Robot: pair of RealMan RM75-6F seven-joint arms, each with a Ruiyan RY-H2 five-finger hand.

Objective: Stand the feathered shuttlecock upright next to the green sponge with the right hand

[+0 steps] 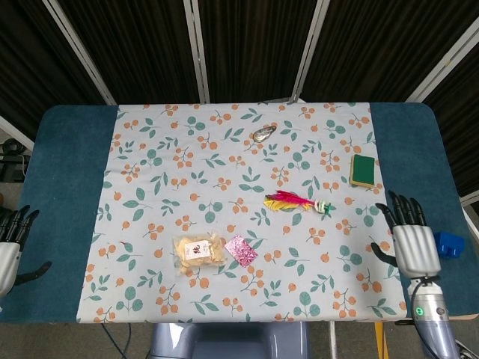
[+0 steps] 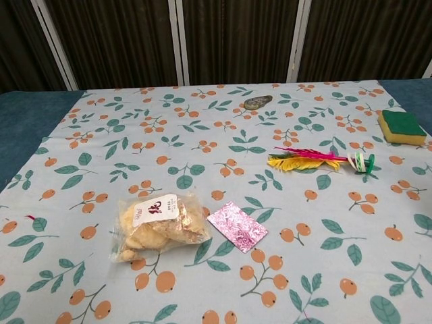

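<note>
The feathered shuttlecock point(image 1: 298, 202) point(image 2: 317, 160) lies flat on the floral cloth, red and yellow feathers pointing left and its white-green base to the right. The green sponge point(image 1: 363, 170) point(image 2: 401, 126) with a yellow underside sits farther back and to the right of it. My right hand point(image 1: 408, 237) hovers over the cloth's right edge, fingers spread and holding nothing, to the right of and nearer than the shuttlecock. My left hand point(image 1: 10, 243) rests at the table's left edge, fingers apart and empty. Neither hand shows in the chest view.
A clear bag of yellowish snacks point(image 1: 198, 252) point(image 2: 156, 225) and a shiny pink packet point(image 1: 241, 250) point(image 2: 237, 226) lie at front centre. A small silver-grey object point(image 1: 263, 134) point(image 2: 257, 102) sits at the back. A blue object point(image 1: 447, 243) shows beside my right hand.
</note>
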